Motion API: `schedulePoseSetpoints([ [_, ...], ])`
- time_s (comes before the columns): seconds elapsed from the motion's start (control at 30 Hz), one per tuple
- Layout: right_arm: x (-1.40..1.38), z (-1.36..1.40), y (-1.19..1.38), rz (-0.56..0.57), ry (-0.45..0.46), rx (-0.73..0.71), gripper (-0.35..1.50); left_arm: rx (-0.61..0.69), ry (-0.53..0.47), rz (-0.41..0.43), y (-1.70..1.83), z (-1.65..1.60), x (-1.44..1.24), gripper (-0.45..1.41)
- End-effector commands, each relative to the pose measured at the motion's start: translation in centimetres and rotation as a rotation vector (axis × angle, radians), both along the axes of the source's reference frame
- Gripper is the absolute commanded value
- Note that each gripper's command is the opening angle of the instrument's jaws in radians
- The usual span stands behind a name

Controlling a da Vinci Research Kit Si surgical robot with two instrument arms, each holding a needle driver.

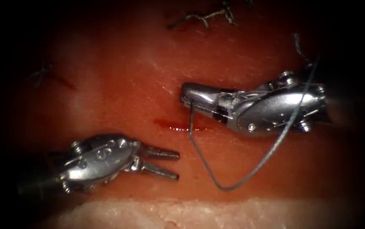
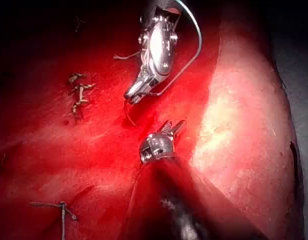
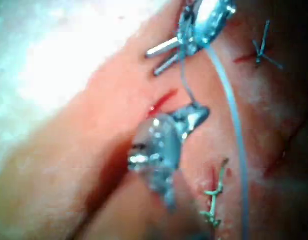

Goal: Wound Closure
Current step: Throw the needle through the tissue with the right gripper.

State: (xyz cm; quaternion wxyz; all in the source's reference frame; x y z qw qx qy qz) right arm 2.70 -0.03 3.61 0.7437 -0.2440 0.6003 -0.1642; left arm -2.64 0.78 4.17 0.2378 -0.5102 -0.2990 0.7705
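Tied stitches (image 1: 208,17) at the top of the endoscope view, on the tissue (image 1: 119,72); another knotted stitch (image 1: 42,74) far left. Same stitches seen beside the tools in the left wrist view (image 2: 79,95) and right wrist view (image 3: 214,200). Short red-wet cut (image 1: 178,126) mid-field, between both tools. Pale fatty edge (image 1: 216,214) along the bottom.

Thread (image 1: 250,171) hanging from the right claw's tip, crossing the cut, looping low on the tissue, then rising across the right tool's own body.

Right claw (image 1: 185,96) reaching in level from the right, jaws closed on the needle just above the cut, tip close to the tissue. Needle held in these jaws, thread trailing from it.

Left claw (image 1: 175,165) pointing right from the lower left, jaws parted in a narrow V, holding nothing, just below and left of the cut.
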Motion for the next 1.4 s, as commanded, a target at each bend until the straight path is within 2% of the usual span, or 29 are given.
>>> schedulePoseSetpoints([
  [0.03,0.09,0.04,0.06,0.003,0.002,-0.001,-0.35,-0.002,0.001,0.0,0.0,0.08,-0.07,0.21],
  [0.27,0.11,0.07,0.26,0.054,0.022,0.151,-0.35,0.015,0.026,-0.005,-0.11,0.3,-0.02,0.21],
  [0.37,0.09,0.12,0.38,0.092,0.029,0.318,-0.35,0.023,0.034,-0.006,-0.14,0.42,0.02,0.19],
  [0.5,0.08,0.17,0.46,0.118,0.043,0.416,-0.35,0.029,0.037,-0.007,-0.16,0.48,0.05,0.19],
  [0.77,0.13,0.24,0.61,0.174,0.066,0.596,-0.35,0.028,0.042,-0.003,-0.17,0.49,0.07,0.17],
  [1.07,0.21,0.35,0.79,0.209,0.057,0.723,-0.35,0.028,0.047,0.0,-0.2,0.47,0.07,0.17],
  [1.17,0.19,0.4,0.82,0.235,0.043,0.852,-0.35,0.028,0.049,0.002,-0.2,0.46,0.08,0.17],
  [1.4,0.18,0.49,0.85,0.281,0.031,1.017,-0.35,0.028,0.052,0.004,-0.21,0.45,0.08,0.17],
])
